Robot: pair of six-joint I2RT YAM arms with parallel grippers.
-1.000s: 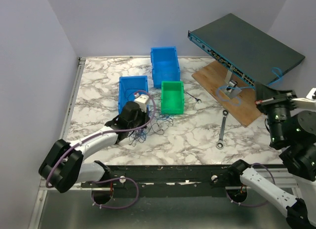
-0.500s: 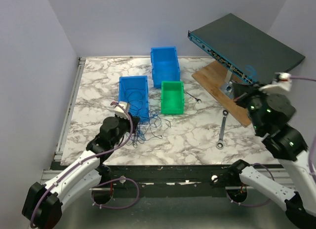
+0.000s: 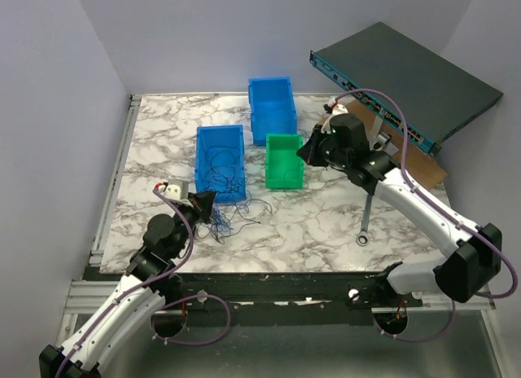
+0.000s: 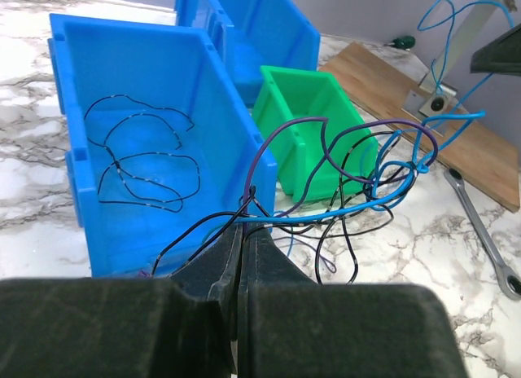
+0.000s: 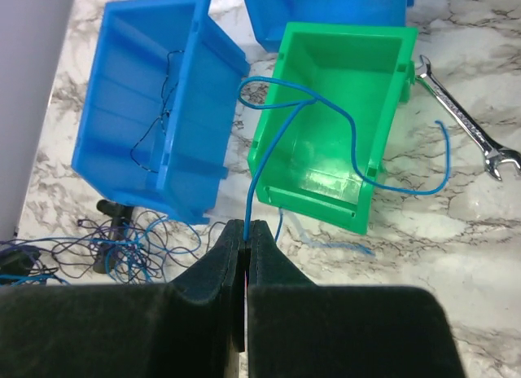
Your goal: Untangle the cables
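Note:
A tangle of thin blue, purple and black cables (image 3: 232,219) lies on the marble in front of the near blue bin (image 3: 198,158). My left gripper (image 3: 209,204) is shut on strands at the tangle's left edge. From its tips (image 4: 242,228) a blue cable (image 4: 350,208) and dark loops fan out. One black cable (image 4: 146,162) lies inside the blue bin (image 4: 73,93). My right gripper (image 3: 304,153) hangs over the green bin (image 3: 269,162), shut (image 5: 247,226) on a separate blue cable (image 5: 259,182). That cable loops across the green bin (image 5: 269,109).
A second blue bin (image 3: 271,109) stands behind. One wrench (image 3: 365,217) lies at the right and a smaller wrench (image 3: 319,160) beside the green bin. A dark network switch (image 3: 407,72) rests tilted over a wooden board (image 3: 423,181) at the back right.
My left arm has risen and moved slightly left, with the tangle still at the blue bin's front. My right arm has swung in from the far right to above the green bin, carrying the blue cable.

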